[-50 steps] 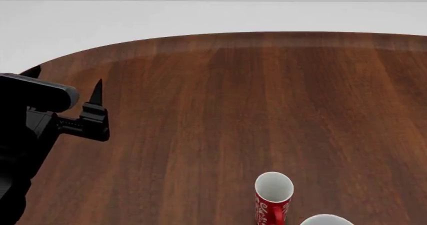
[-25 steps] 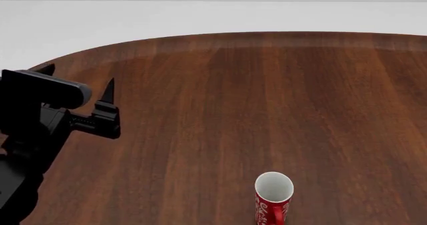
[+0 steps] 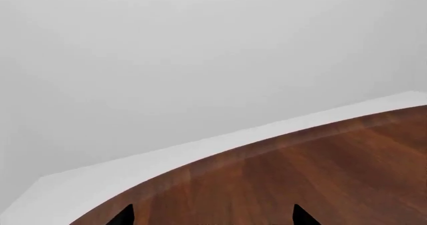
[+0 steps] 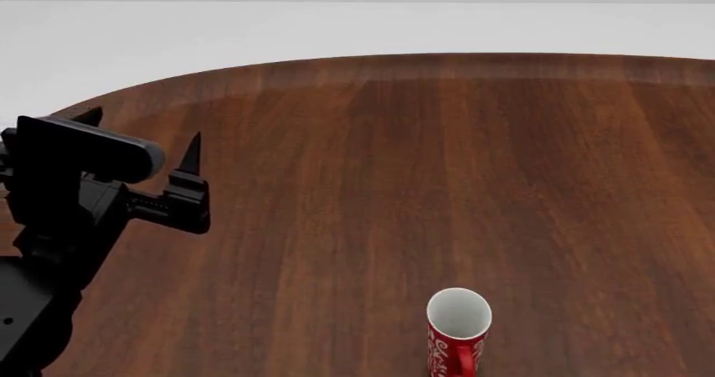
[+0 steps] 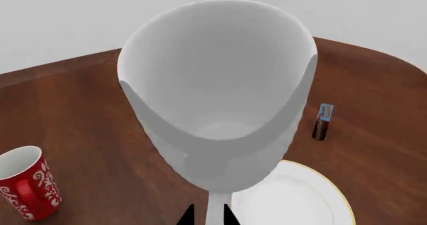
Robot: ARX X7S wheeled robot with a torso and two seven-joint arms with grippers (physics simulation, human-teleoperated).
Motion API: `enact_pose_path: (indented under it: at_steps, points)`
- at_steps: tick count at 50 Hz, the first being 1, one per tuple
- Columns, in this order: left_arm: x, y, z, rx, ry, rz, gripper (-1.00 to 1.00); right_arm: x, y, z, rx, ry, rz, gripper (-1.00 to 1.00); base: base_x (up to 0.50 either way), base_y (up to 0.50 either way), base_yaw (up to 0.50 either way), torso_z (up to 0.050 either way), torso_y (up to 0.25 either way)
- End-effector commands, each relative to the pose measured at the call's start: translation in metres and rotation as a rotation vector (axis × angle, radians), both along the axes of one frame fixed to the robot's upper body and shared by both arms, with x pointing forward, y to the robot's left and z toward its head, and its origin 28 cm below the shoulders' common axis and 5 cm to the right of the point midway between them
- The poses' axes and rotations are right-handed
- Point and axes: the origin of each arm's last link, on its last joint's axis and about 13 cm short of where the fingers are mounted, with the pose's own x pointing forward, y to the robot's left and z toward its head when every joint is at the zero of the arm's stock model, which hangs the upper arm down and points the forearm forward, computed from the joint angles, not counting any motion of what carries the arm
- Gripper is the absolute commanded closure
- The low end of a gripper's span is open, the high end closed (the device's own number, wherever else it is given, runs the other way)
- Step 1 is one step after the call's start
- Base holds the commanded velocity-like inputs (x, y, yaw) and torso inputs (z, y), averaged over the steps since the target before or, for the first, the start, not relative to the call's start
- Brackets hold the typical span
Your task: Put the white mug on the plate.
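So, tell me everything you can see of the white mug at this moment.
The white mug appears only in the right wrist view, filling most of it. It is plain, glossy and white, open-topped and empty, narrowing toward its base. Its handle runs down between the two dark tips of the right pincer, which seems to hold it there. It seems lifted above the wooden table, with the plate partly behind it.

The white mug [image 5: 220,100] is seen from above in the right wrist view: glossy, plain, tapered toward its base, empty, its mouth wide open to the camera. The plate [image 5: 293,200], round, white and edged with a thin gold rim, is shown flat on the wooden surface, partly hidden behind the mug's lower part.
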Motion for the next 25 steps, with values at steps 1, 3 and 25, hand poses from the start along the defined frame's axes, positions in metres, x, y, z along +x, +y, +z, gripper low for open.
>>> enact_pose_path:
  at_steps: [1, 3, 25]
  points:
    - [0.0, -0.001, -0.001, 0.007, 0.005, 0.001, -1.0, 0.0, -0.02, -0.006, -0.012, -0.018, -0.098, 1.0, 0.0, 0.0, 0.0, 0.0, 0.0]
    - [0.0, -0.002, -0.001, 0.008, 0.006, 0.0, -1.0, 0.0, -0.025, -0.009, -0.006, -0.02, -0.112, 1.0, 0.0, 0.0, 0.0, 0.0, 0.0]
    - [0.001, -0.009, 0.001, 0.038, 0.016, -0.002, -1.0, -0.003, -0.052, -0.045, 0.084, -0.05, -0.211, 1.0, 0.0, 0.0, 0.0, 0.0, 0.0]
